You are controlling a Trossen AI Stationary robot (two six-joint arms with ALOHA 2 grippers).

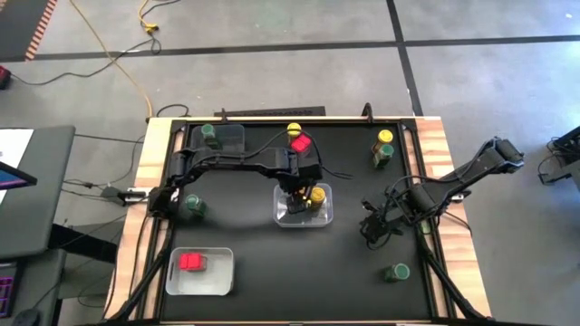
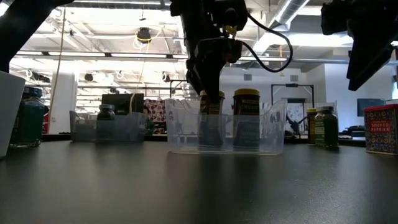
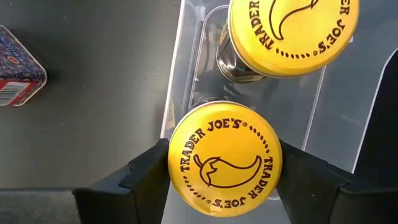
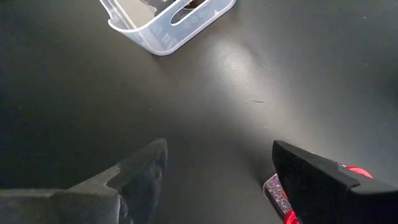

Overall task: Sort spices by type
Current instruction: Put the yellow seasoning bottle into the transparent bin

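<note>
Jar in hand: round glass spice jar with yellow lid (image 3: 224,157), upright, directly beneath my left pincer (image 3: 221,171), inside the clear plastic bin (image 1: 304,206) mid-tabletop.
Neighbour: second yellow-lidded jar (image 3: 291,34) just beside it in that bin.
Left pincer: fingers flank the lid on both sides, narrow; I judge the hold is loosening, release due.
Right pincer (image 4: 217,165): wide, holding nothing, hovering over bare black tabletop (image 4: 74,93), red tin farther off beyond one finger.
</note>
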